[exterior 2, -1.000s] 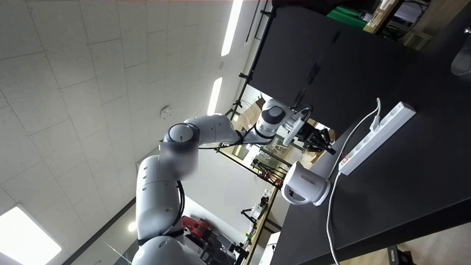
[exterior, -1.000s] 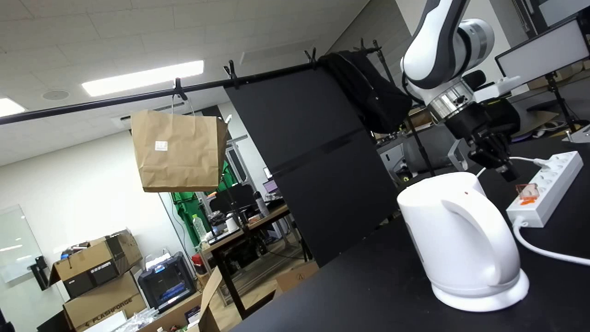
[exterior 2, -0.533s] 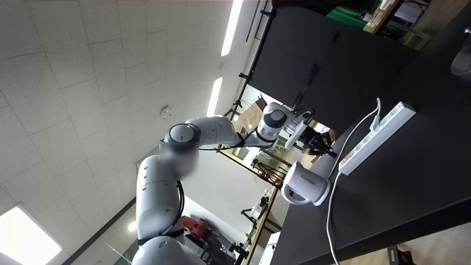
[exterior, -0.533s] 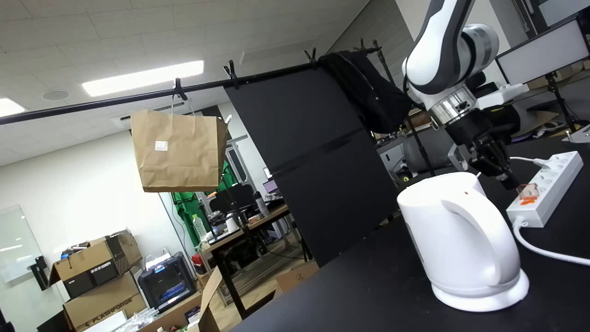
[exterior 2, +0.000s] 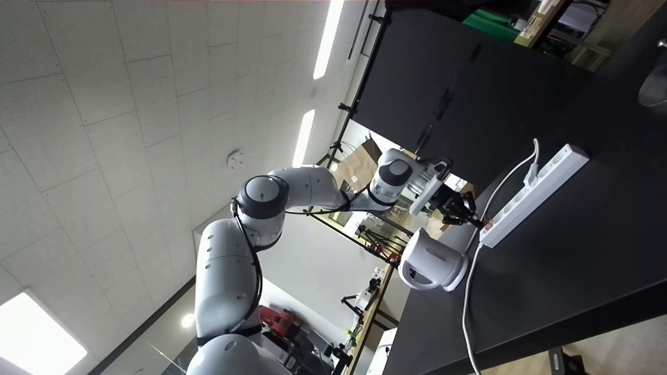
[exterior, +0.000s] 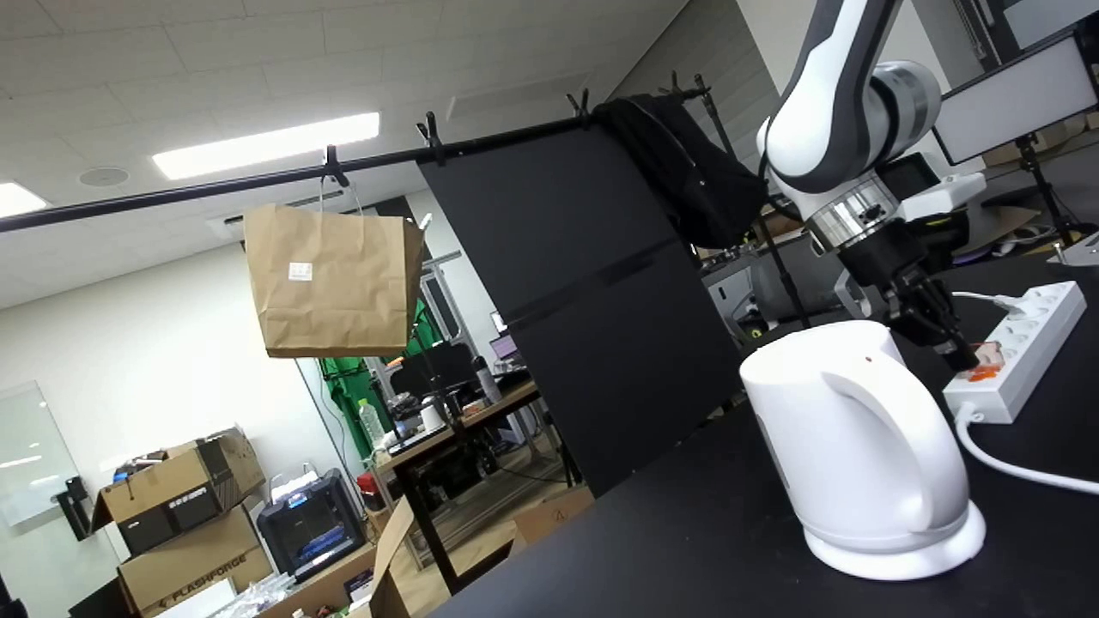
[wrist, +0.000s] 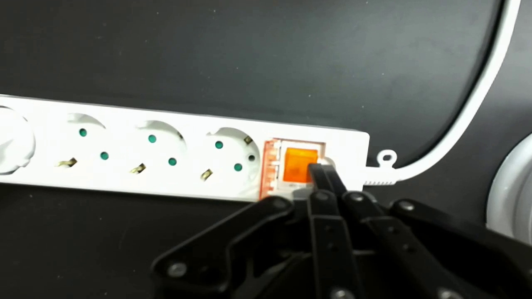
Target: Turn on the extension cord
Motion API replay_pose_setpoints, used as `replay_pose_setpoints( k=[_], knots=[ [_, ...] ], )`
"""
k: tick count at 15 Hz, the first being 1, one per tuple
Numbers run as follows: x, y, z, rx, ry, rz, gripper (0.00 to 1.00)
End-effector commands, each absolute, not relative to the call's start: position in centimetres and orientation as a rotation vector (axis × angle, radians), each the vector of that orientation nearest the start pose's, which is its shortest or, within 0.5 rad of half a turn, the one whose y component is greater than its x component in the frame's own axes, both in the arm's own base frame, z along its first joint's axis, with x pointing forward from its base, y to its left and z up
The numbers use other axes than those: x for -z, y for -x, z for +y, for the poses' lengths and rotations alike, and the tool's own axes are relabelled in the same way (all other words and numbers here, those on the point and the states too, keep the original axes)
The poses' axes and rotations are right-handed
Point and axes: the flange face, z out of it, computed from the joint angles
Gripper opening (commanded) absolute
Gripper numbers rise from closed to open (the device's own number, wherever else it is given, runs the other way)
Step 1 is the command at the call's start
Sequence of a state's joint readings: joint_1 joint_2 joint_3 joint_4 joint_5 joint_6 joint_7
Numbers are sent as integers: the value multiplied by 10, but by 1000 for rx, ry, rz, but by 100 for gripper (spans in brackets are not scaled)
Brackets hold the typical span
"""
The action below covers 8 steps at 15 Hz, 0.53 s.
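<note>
Just ahead of the gripper, in the wrist view, the orange switch lies partly overlapped by the fingertips, which are drawn together with nothing visible between them. The extension cord runs off to their left along the black table; its reddish cover is flipped back beside the switch, and the white cable leaves to their right. Whether the tips touch the switch, I can't tell.

In an exterior view, the gripper slants down to the switch end of the extension cord, with the kettle upright near it. In an exterior view, a plug sits well away from the gripper, towards the far end.

The extension cord looks light and hard-shelled, likely to skid under a sideways push. Nothing should need grasping: a straight press on the switch's stiff, smooth face ought to do, clear of the thin cover, probably the fragile part. If it slides, its long side walls offer the best hold.
</note>
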<state>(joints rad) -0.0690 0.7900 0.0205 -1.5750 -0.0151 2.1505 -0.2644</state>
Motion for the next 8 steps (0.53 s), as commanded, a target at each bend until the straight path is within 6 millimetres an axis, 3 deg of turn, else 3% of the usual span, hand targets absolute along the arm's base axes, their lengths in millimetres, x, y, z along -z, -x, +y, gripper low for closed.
replay_pose_setpoints(
  k=[1, 8],
  knots=[
    [-153, -673, -37, -313, 3056, -349, 0],
    [-151, -673, -38, -310, 3060, -360, 0]
  ],
)
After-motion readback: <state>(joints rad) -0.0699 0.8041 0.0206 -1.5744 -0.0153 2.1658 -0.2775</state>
